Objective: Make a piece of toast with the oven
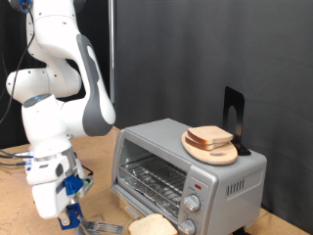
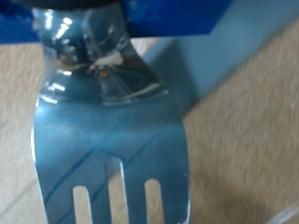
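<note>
The hand [image 1: 70, 217] sits low at the exterior view's bottom left, just above the tabletop [image 1: 103, 157]. It is closed on the handle of a metal slotted spatula [image 2: 112, 140]. The wrist view shows the spatula's neck clamped at the blue finger pads, with the slotted head projecting forward over the tan surface. In the exterior view the spatula's head points toward the exterior view's right, close to the tabletop. This low, flat attitude suits sliding the head beneath a slice, in my judgement.

The piece of toast [image 1: 154, 227] lies at the exterior view's bottom edge, just in front of the oven [image 1: 191, 166] and near the spatula's tip; whether the two touch cannot be determined.

The oven stands right of centre, its wire rack visible through the front opening. Whether the door is lowered cannot be confirmed.

Two more slices rest on a round wooden plate [image 1: 209, 153] on the oven's top, clear of the work area.
</note>
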